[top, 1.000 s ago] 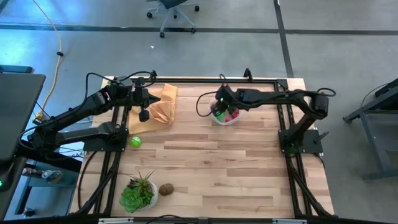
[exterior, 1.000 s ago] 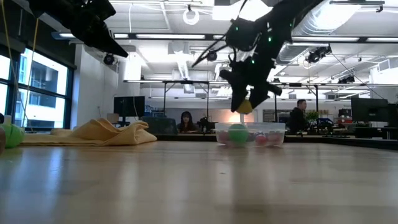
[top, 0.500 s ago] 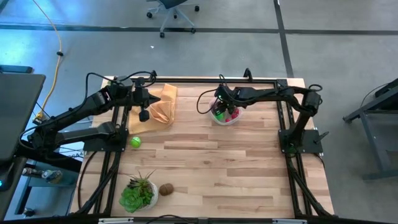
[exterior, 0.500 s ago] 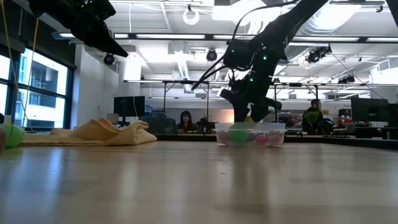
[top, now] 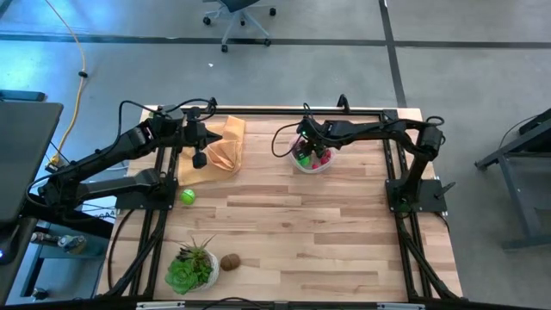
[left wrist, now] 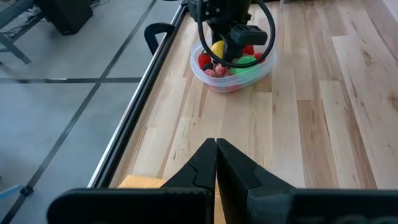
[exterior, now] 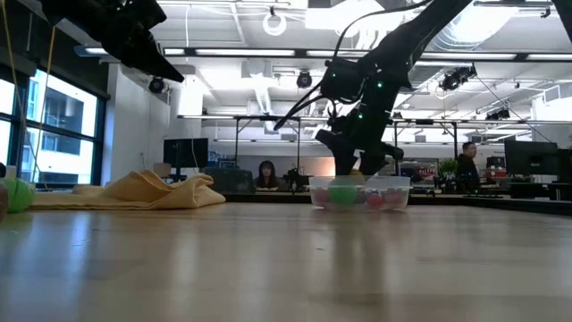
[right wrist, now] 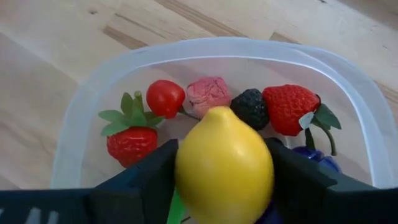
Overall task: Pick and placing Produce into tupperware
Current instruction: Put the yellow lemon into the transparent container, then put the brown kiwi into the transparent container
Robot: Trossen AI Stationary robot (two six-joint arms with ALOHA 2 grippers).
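The tupperware [right wrist: 81, 106], a clear tub, stands at the table's far middle [top: 312, 165] with red strawberries, a red tomato, a pink piece, a dark berry and green pieces inside. My right gripper [right wrist: 224, 171] reaches down into its mouth [exterior: 362, 168], opening around a yellow lemon [right wrist: 224, 162]. My left gripper [left wrist: 216, 146] is shut and empty, raised above the tan cloth [top: 225, 145] at the far left. A green ball [top: 188, 196] and a brown piece [top: 230, 261] lie loose on the table. My right gripper has the yellow lemon between its two fingers. The fingers slant down from the table's right side. The lemon [left wrist: 217, 48] sits at the tub's rim height above the other produce; whether it rests on them I cannot tell.
A leafy plant in a white pot [top: 191, 267] stands at the near left beside the brown piece. The tan cloth lies crumpled at the far left [exterior: 152, 190]. Black frame rails [top: 258, 112] run along the table's far edge and sides. Bare wood fills the middle and near right.
My right gripper has come down with the lemon, from above the tupperware to the height of its rim, and has moved a little toward the table's left edge. The left arm has kept still.
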